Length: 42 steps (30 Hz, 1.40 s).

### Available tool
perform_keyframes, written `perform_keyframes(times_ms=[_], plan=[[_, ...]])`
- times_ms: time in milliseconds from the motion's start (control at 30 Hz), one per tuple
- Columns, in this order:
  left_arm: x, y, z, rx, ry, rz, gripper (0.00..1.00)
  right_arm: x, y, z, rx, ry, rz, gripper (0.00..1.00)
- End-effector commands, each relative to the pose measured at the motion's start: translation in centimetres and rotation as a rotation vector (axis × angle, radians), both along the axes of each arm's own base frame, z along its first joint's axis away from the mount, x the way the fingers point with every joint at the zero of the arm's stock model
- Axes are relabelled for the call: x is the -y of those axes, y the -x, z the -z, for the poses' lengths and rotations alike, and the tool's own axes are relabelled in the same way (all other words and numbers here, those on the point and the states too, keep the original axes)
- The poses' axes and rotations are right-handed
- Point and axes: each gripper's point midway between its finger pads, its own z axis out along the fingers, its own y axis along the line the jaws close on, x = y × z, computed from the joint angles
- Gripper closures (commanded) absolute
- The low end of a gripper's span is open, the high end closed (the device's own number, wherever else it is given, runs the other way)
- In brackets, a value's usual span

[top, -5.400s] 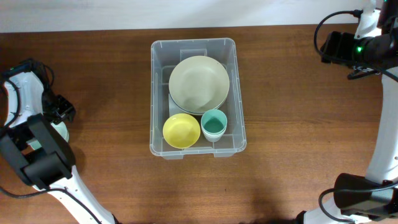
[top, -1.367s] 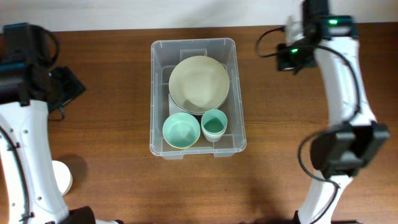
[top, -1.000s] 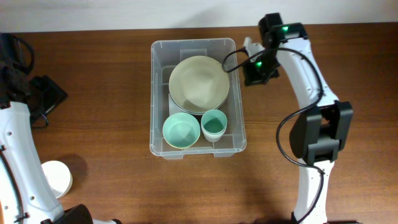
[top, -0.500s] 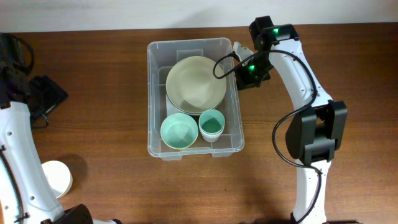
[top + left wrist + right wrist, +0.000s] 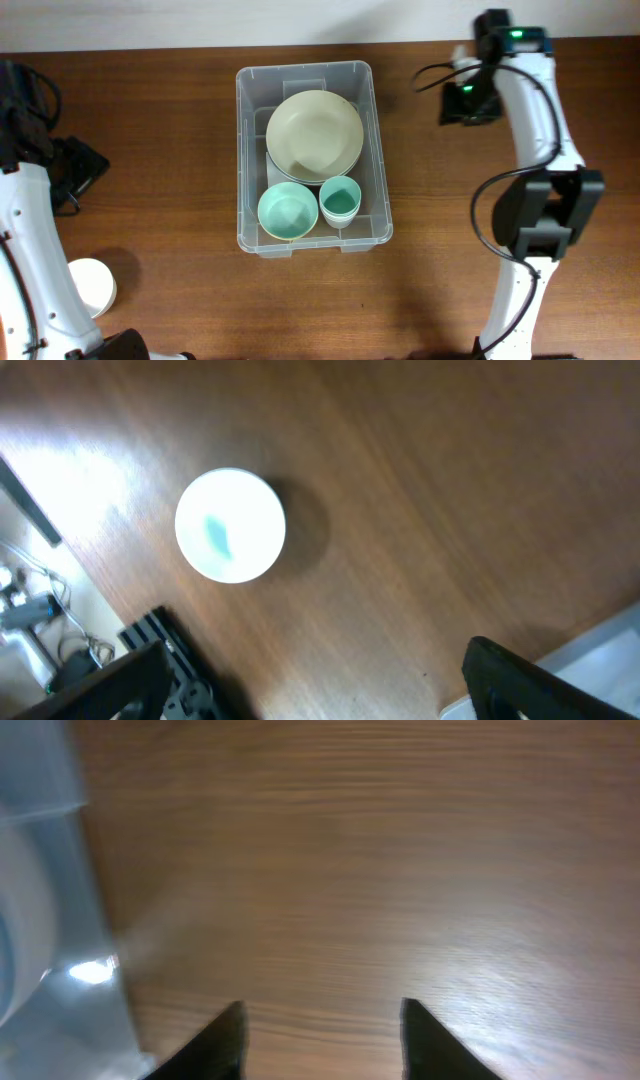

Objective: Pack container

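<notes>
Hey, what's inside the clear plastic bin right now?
The container holds a large pale plate, a mint bowl and a teal cup. Anything beneath the plate or bowl is hidden.

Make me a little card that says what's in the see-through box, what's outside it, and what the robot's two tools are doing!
box: clear container, in the middle of the table
inside: pale plate, green bowl, teal cup
outside: white cup, standing on the table far to the left of the container
left tool: open, holding nothing, above the table with the white cup in its view
right tool: open, holding nothing, over bare wood just right of the container
</notes>
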Motion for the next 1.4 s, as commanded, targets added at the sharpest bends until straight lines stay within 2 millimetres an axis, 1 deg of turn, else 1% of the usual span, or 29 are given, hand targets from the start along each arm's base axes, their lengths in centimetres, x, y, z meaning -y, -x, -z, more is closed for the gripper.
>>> perform_keyframes(times_ms=[0, 133, 367, 533, 567, 633, 800, 900, 933, 967, 1000, 1033, 1067, 1100, 1200, 1233, 1300, 1367], plan=[[-0.7, 1.2, 3.0, -0.077, 0.008, -0.109, 0.03, 2.9, 0.3, -3.2, 0.055, 0.033, 0.084, 0.49], [-1.6, 2.5, 7.6, -0.166, 0.039, -0.157, 0.03, 4.1, 0.8, -3.1, 0.039, 0.033, 0.110, 0.50], [-3.7, 5.8, 16.3, -0.240, 0.117, -0.285, 0.04, 4.1, 0.8, -3.2, 0.040, 0.033, 0.109, 0.49], [-3.8, 6.6, 21.4, -0.243, 0.161, -0.257, 0.05, 4.1, 0.8, -3.2, 0.040, 0.033, 0.109, 0.50], [-4.0, 6.9, 23.0, -0.252, 0.166, -0.267, 0.06, 4.1, 0.8, -3.1, 0.039, 0.033, 0.109, 0.49], [-4.3, 6.8, 24.3, -0.262, 0.170, -0.246, 0.08, 4.1, 0.8, -3.1, 0.039, 0.033, 0.109, 0.49], [-5.3, 5.9, 26.2, -0.269, 0.169, -0.191, 0.11, 4.0, 0.8, -3.1, 0.039, 0.033, 0.109, 0.49], [-5.8, 5.1, 26.7, -0.247, 0.156, -0.188, 0.25, 4.1, 0.8, -3.1, 0.038, 0.033, 0.110, 0.50], [-6.0, 4.9, 26.7, -0.236, 0.151, -0.185, 0.31, 4.1, 0.8, -3.1, 0.038, 0.032, 0.110, 0.50], [-6.1, 4.7, 26.7, -0.227, 0.145, -0.181, 0.41, 4.1, 0.8, -3.1, 0.038, 0.032, 0.110, 0.50], [-6.3, 4.5, 26.7, -0.219, 0.140, -0.181, 0.46, 4.1, 0.8, -3.1, 0.038, 0.032, 0.110, 0.50], [-6.4, 4.3, 26.7, -0.211, 0.136, -0.181, 0.58, 4.1, 0.9, -3.1, 0.037, 0.032, 0.109, 0.50], [-6.4, 4.2, 26.7, -0.208, 0.134, -0.181, 0.72, 4.1, 0.9, -3.1, 0.036, 0.033, 0.109, 0.50], [-6.5, 4.1, 26.7, -0.203, 0.132, -0.181, 0.79, 4.1, 0.9, -3.1, 0.034, 0.033, 0.109, 0.50], [-6.6, 4.0, 26.6, -0.197, 0.128, -0.181, 0.92, 4.1, 0.9, -3.1, 0.034, 0.033, 0.110, 0.50], [-6.7, 3.9, 26.6, -0.195, 0.127, -0.181, 0.98, 4.1, 0.9, -3.1, 0.034, 0.033, 0.109, 0.50], [-6.7, 3.7, 26.2, -0.193, 0.130, -0.180, 1.00, 4.1, 0.9, -3.1, 0.034, 0.033, 0.109, 0.50], [-6.6, 3.3, 25.5, -0.189, 0.145, -0.178, 0.99, 4.1, 0.9, -3.1, 0.034, 0.033, 0.110, 0.50]])
